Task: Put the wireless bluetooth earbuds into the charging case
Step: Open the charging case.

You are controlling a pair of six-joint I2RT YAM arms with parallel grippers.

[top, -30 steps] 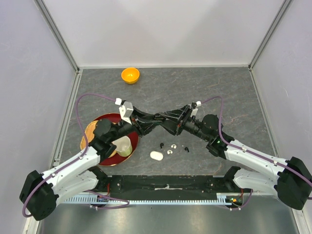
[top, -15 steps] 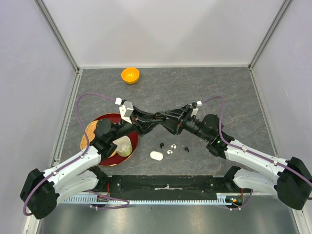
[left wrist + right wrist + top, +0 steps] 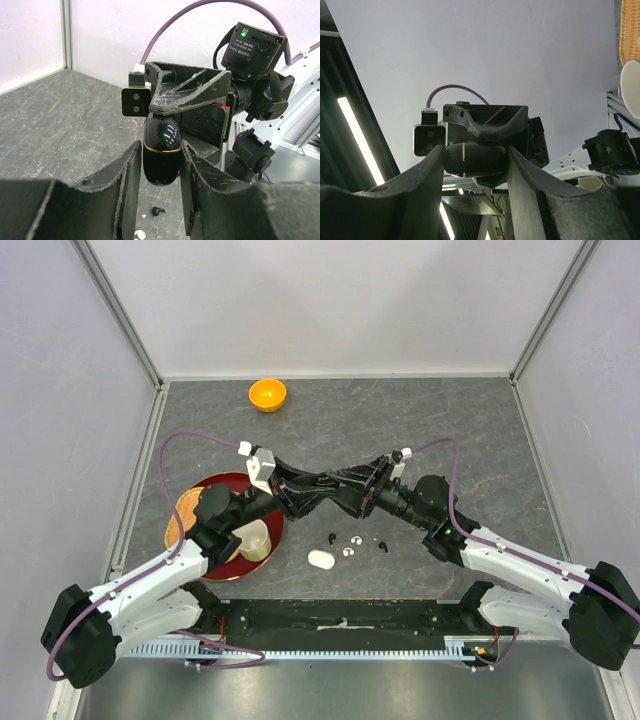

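Earbuds (image 3: 347, 551) four on worktop (image 3: 450, 430), two black, two white, one white case (image 3: 320, 559) beside, one black charging case (image 3: 161, 142) pinched by left tool (image 3: 160, 155) and right tool (image 3: 475, 156)

A glossy black charging case (image 3: 476, 160) with a thin gold seam lay sideways, pinched between the two dark fingers of the right gripper (image 3: 475, 152). The left gripper (image 3: 487, 150) faced the camera, framing the same case above and below. Its small camera block (image 3: 429, 140) sat at left, and a purple cable (image 3: 454, 89) arched overhead against a pale wall (image 3: 485, 45).

orange bowl (image 3: 267, 394), red plate (image 3: 214, 482), cream cup (image 3: 253, 540)
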